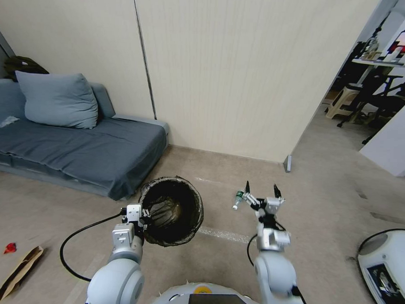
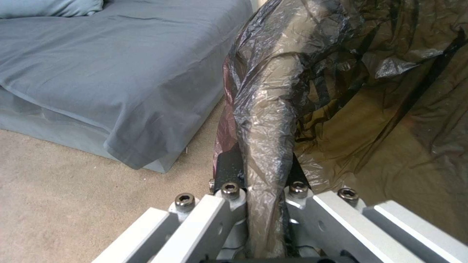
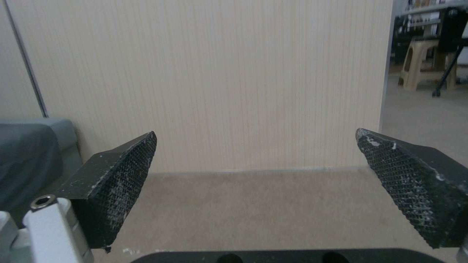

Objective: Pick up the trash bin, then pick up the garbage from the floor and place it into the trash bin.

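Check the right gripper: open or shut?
Open. The right gripper has black ridged fingertips spread wide, nothing between them but bare beige floor.

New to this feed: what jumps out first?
The trash bin, its dark bag folded over the rim, sits front and centre beside the blue sofa, with the left gripper shut on its near rim. To the right, the right gripper is held wide open above the floor, a small plastic bottle lying just by its left fingertip. A brown cardboard scrap and a red wrapper lie far left.

Left gripper (image 2: 265, 182) clamped on trash bin (image 2: 268, 109) rim; sofa (image 2: 97, 73) beside.
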